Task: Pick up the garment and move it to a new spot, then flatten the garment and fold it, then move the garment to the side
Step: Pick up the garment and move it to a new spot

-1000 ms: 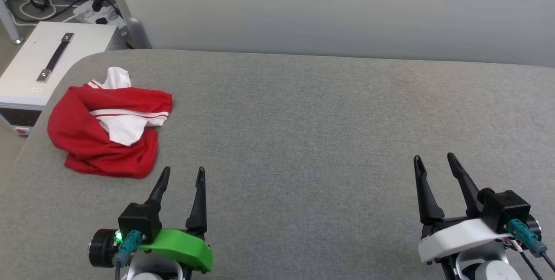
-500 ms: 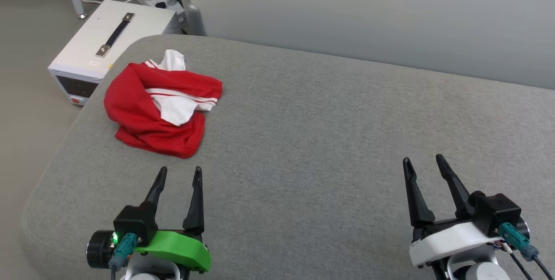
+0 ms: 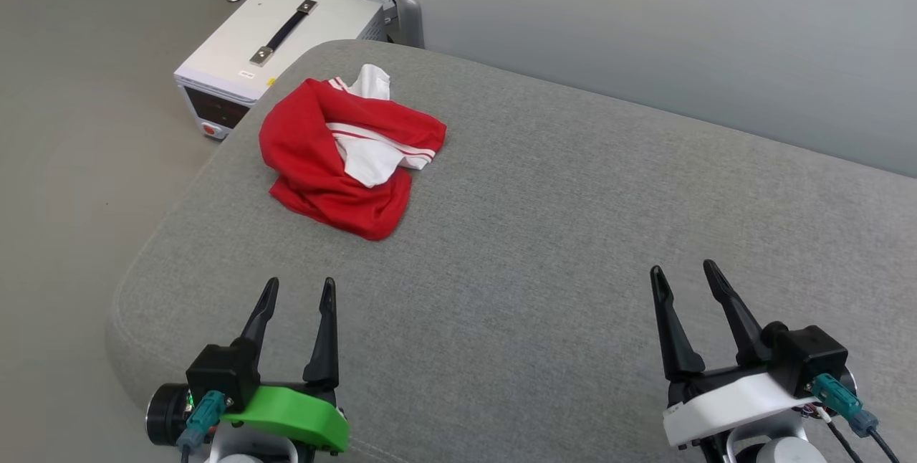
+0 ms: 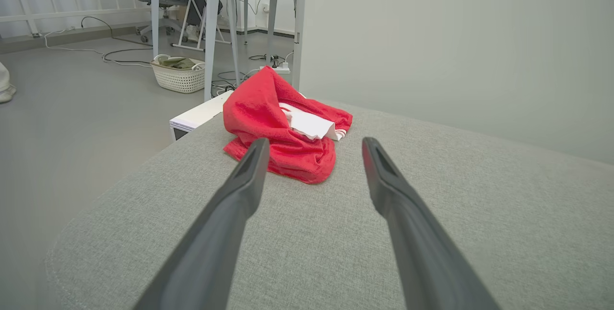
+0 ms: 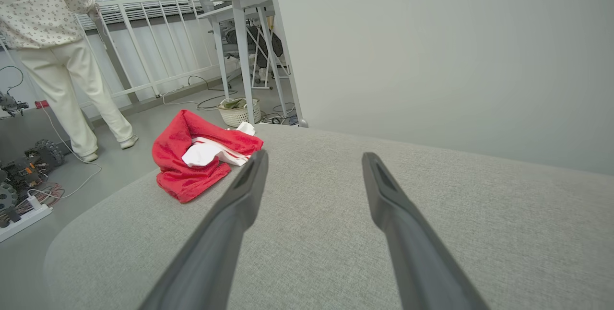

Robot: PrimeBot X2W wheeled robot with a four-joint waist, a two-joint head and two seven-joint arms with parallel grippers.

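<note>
Two grippers hung over the grey cushion (image 3: 544,234), both empty. At eleven o'clock a white box (image 3: 286,33) stood on the floor just beside the cushion. The left gripper (image 3: 300,284), at seven o'clock, had its fingers spread apart. The garment (image 3: 337,162) lay crumpled at eleven o'clock on the cushion, ahead of that gripper and untouched. The right gripper (image 3: 682,268), at five o'clock, was likewise spread wide, well apart from the garment.

Bench (image 3: 544,248): grey woven fabric top, rounded corners.
Lying on it: one shirt (image 3: 308,162), red and white, crumpled, near far left corner.
</note>
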